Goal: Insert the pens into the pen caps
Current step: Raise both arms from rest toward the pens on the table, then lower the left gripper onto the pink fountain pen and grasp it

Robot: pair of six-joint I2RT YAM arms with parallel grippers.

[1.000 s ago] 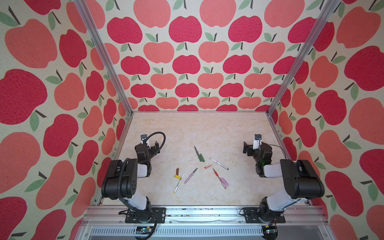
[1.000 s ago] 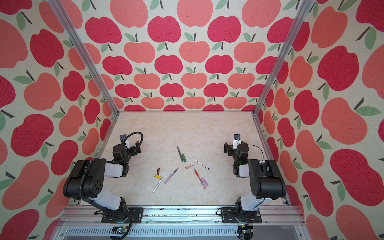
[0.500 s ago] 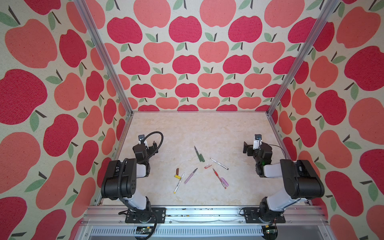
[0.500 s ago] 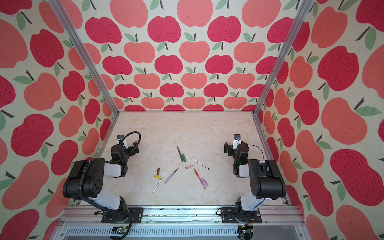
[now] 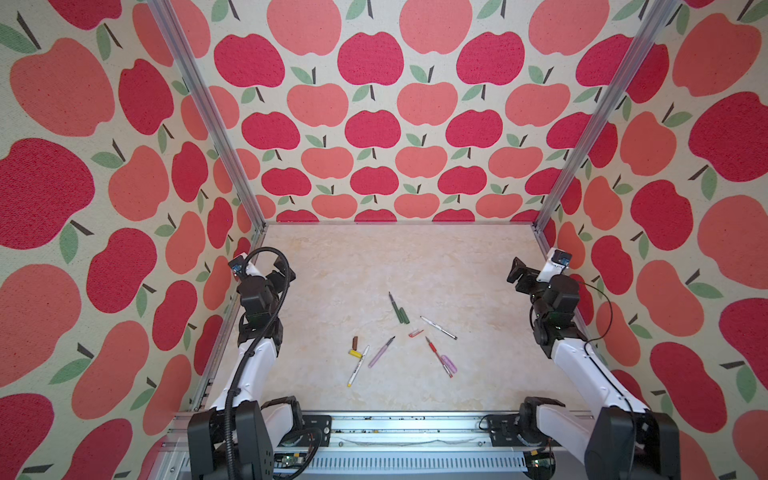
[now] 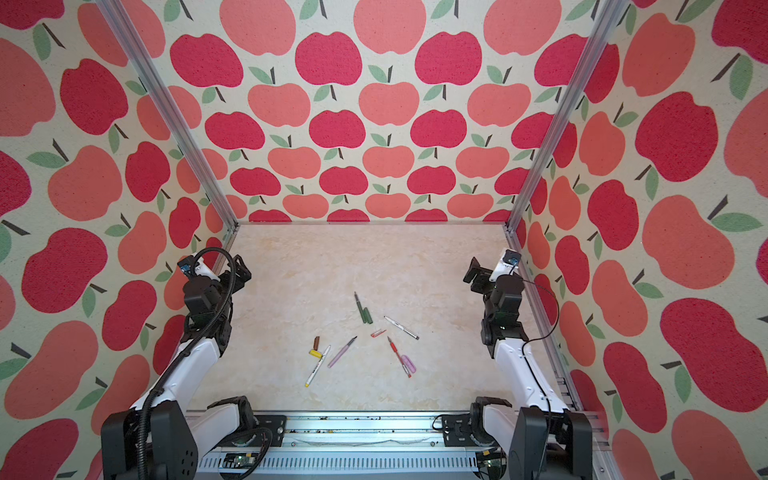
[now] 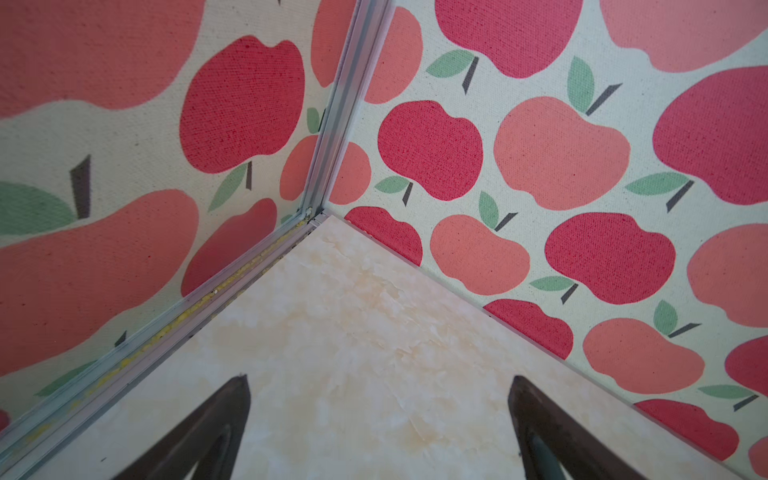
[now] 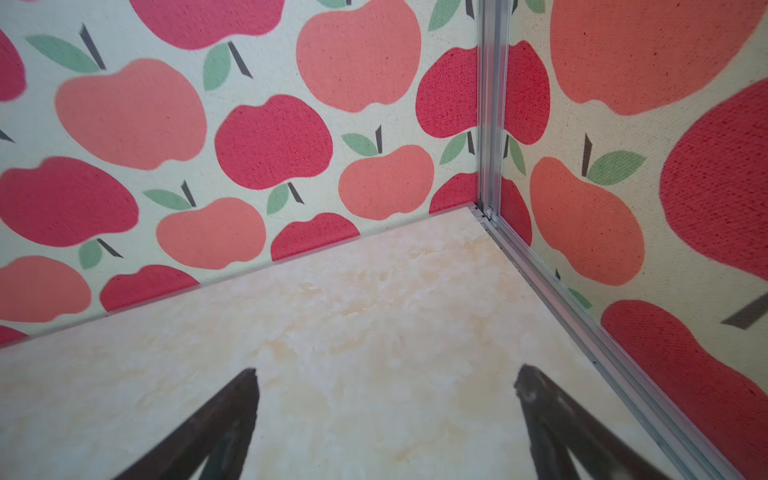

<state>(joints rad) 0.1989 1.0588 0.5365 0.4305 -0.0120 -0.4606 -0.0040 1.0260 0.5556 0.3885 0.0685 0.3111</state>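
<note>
In both top views, pens (image 5: 381,352) and pen caps (image 5: 355,342) loose in a jumble on the middle of the table (image 5: 374,257), nothing capped yet. Parked well apart by the side walls: left gripper (image 7: 378,380) and right gripper (image 8: 386,372), jaws wide, empty, aimed at bare corners. Looks like a start pose, leaving room to reach in.

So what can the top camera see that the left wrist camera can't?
Only a top view shows the pens and pen caps scattered on the table, plus the left arm and right arm. Only the left wrist view shows the left gripper close up, jaws wide apart, nothing between. Both show the marbled table and apple-print walls.
</note>
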